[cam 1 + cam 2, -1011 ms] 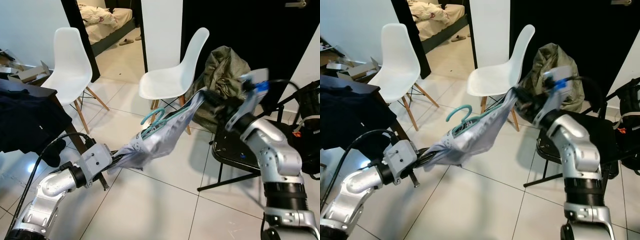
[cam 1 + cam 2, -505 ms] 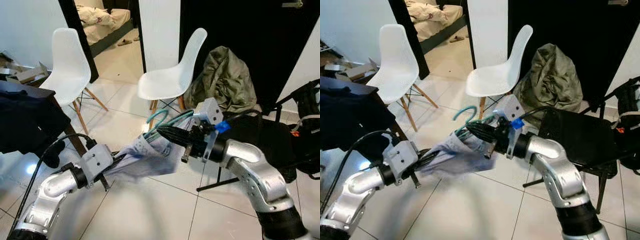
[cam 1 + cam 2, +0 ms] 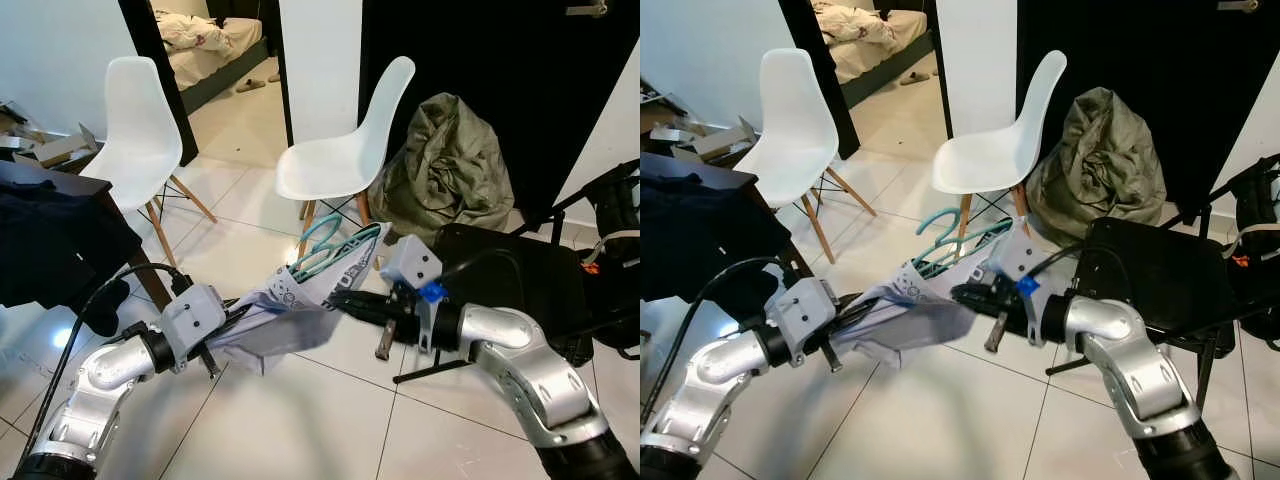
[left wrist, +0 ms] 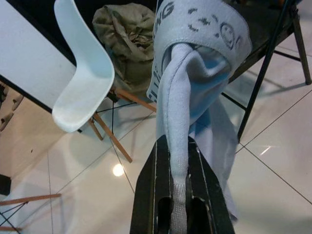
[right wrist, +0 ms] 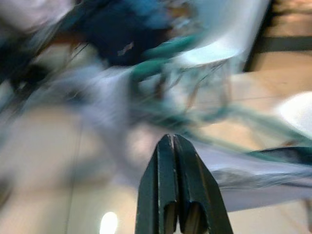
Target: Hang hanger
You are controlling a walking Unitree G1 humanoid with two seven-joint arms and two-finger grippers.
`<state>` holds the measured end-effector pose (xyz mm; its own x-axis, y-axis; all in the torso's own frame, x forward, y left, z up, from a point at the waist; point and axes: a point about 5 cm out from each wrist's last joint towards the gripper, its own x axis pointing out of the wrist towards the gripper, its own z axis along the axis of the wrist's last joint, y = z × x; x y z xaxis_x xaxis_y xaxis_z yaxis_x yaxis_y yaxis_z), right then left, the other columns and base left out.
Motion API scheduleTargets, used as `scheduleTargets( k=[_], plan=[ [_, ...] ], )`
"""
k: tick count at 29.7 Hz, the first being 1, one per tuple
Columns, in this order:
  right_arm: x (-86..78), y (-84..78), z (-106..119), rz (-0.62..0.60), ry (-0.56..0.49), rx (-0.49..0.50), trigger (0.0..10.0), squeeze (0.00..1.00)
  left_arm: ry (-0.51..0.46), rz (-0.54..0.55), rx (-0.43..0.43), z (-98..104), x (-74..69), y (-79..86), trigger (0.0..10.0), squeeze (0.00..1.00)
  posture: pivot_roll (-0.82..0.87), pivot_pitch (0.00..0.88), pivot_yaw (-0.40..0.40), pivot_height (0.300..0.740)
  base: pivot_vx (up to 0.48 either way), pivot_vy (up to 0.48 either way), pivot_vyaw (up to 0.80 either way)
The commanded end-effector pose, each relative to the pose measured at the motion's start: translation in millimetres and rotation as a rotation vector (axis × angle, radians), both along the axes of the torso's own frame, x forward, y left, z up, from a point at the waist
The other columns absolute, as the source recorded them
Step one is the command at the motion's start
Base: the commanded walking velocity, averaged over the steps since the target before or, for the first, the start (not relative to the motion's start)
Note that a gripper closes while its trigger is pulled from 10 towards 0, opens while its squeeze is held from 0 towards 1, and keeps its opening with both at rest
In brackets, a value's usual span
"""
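Note:
A pale grey pair of underpants with a teal hanger (image 3: 322,246) in its waistband hangs in the air above the tiled floor. My left gripper (image 3: 226,322) is shut on a bunched fold of the underpants (image 4: 192,73), seen between its fingers (image 4: 156,195) in the left wrist view. My right gripper (image 3: 340,302) points left, its tips against the underpants' right side just below the hanger. Its fingers (image 5: 161,195) are pressed together with nothing between them. The right wrist view is blurred and shows the hanger (image 5: 165,51) and grey cloth ahead.
Two white chairs (image 3: 140,130) (image 3: 345,150) stand behind the underpants. An olive bundle (image 3: 450,165) lies against the dark wall. A black folding chair (image 3: 510,270) is under my right arm. A dark table with dark clothes (image 3: 50,240) is on the left.
My right gripper has left the underpants' far end, swung down and left, and now sits low beside the underpants. The underpants have gone from stretched out to sagging from the left gripper.

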<state>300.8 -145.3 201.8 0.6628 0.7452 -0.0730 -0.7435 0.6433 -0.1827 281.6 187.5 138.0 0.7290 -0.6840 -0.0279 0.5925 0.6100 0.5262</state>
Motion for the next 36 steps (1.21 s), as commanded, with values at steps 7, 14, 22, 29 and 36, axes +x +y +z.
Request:
scheduleTargets(
  k=[7, 14, 22, 29, 36],
  plan=[
    [0.1, -41.8, 49.6, -0.029, -0.169, 0.215, 10.0, 1.00, 0.016, -0.072, -0.076, 23.0, -0.3, 14.5, 10.0, 0.00, -0.01, 0.079, 0.062, 0.740, 0.000, 0.000, 0.00],
    [-13.9, -55.4, 55.8, 0.099, -0.194, 0.029, 10.0, 1.00, 0.082, -0.220, -0.127, 56.3, -2.7, 32.7, 10.0, 0.00, -0.01, 0.075, 0.059, 0.740, 0.000, 0.000, 0.00],
    [-30.6, -56.3, 82.2, 0.284, -0.235, -0.039, 10.0, 1.00, 0.260, -0.455, -0.076, 75.1, -12.7, 47.2, 10.0, 0.00, -0.02, 0.070, 0.057, 0.740, 0.000, 0.000, 0.00],
    [-40.9, -41.7, 112.7, 0.417, -0.337, -0.077, 10.0, 0.97, 0.367, -0.524, 0.070, 72.4, -9.3, 56.5, 10.0, 0.00, -0.03, 0.070, 0.055, 0.740, 0.000, 0.000, 0.00],
    [-40.8, -18.0, 91.2, 0.529, -0.254, -0.219, 10.0, 0.00, 0.357, -0.619, 0.071, 80.3, -7.5, 38.5, 10.0, 0.00, -0.05, 0.075, 0.046, 0.740, 0.000, 0.000, 0.00]
  ],
)
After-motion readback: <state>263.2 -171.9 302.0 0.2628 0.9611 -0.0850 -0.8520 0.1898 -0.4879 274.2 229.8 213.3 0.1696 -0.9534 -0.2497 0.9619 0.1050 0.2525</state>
